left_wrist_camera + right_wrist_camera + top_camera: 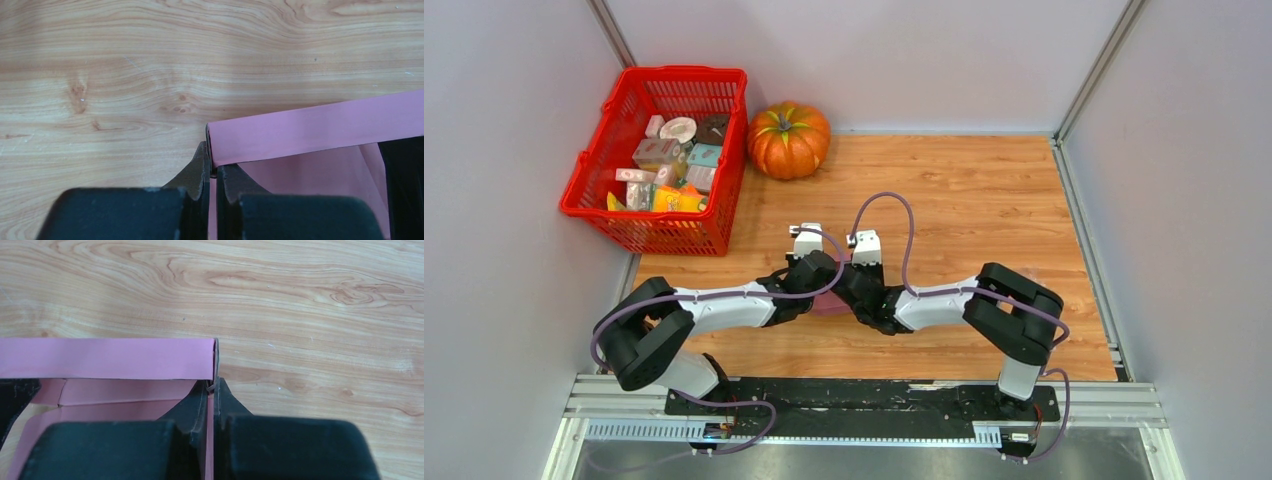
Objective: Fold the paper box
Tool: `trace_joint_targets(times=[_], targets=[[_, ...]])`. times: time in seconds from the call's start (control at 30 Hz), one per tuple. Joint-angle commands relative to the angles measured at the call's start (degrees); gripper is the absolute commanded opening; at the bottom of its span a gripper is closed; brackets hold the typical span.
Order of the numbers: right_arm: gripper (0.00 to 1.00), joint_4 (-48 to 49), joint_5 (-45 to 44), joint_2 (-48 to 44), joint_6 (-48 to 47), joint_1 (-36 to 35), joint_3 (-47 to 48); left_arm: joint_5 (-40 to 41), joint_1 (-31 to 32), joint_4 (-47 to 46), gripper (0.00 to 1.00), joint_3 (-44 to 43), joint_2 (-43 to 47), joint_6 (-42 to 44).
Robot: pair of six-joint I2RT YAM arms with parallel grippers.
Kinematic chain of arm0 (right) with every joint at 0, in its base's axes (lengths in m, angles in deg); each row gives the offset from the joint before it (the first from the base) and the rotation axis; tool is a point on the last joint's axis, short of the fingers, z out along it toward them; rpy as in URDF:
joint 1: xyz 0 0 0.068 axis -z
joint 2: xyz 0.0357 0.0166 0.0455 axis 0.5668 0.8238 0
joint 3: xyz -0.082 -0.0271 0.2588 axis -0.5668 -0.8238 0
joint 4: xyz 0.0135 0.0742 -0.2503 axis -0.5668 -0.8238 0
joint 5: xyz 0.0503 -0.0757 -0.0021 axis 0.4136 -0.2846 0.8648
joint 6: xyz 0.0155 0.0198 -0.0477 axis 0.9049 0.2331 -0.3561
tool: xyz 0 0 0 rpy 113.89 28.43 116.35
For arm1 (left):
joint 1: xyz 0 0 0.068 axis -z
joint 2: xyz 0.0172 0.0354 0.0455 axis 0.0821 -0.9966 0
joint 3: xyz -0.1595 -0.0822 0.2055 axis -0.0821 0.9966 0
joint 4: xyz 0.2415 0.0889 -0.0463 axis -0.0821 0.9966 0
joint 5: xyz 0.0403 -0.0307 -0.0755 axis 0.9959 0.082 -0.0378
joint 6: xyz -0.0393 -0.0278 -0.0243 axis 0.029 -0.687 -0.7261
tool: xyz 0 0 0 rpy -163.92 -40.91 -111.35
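Observation:
The pink paper box (832,304) lies mid-table, mostly hidden under both wrists in the top view. In the left wrist view its far wall (310,127) stands upright and my left gripper (214,167) is shut on the box's left end wall. In the right wrist view the same far wall (105,357) runs left, and my right gripper (212,390) is shut on the box's right end wall. The pink floor of the box (115,407) shows between the two grippers. In the top view the left gripper (819,285) and right gripper (849,285) are close together.
A red basket (594,165) with several small packages stands at the back left. An orange pumpkin (788,139) sits beside it. Grey walls bound the wooden table (984,190) on three sides.

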State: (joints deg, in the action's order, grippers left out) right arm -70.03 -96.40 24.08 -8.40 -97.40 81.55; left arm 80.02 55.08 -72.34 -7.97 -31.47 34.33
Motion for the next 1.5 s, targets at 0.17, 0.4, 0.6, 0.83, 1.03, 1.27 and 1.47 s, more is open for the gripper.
trace_joint_targets(times=[0.17,0.4,0.6,0.83,1.03,1.27,1.47], targets=[[0.3,5.6,27.2,-11.3,-8.8,7.0,-7.5,-2.1,1.4,-0.9,0.0,0.3,1.4,-0.5],[0.53,-1.3,38.2,-19.5,-9.6,10.9,-11.1,-1.8,1.3,-0.5,0.0,0.6,1.6,-0.5],[0.56,0.6,38.6,-21.3,-13.2,11.1,-13.6,-1.8,1.3,-0.5,0.0,0.1,1.6,0.0],[0.45,7.0,35.5,-15.1,-13.9,11.0,-11.2,-1.8,1.3,-0.4,0.0,0.3,1.8,0.3],[0.24,13.5,28.6,-8.8,-13.2,10.3,-7.7,-2.1,1.4,-0.6,0.0,0.0,1.8,0.3],[0.0,17.5,-0.4,2.8,-8.6,2.2,-0.4,-1.3,1.3,1.6,0.0,-2.1,0.4,-2.1],[0.0,12.2,-7.2,4.8,-1.7,1.1,-0.2,-0.8,1.3,1.8,0.0,-1.6,0.0,-4.8]])
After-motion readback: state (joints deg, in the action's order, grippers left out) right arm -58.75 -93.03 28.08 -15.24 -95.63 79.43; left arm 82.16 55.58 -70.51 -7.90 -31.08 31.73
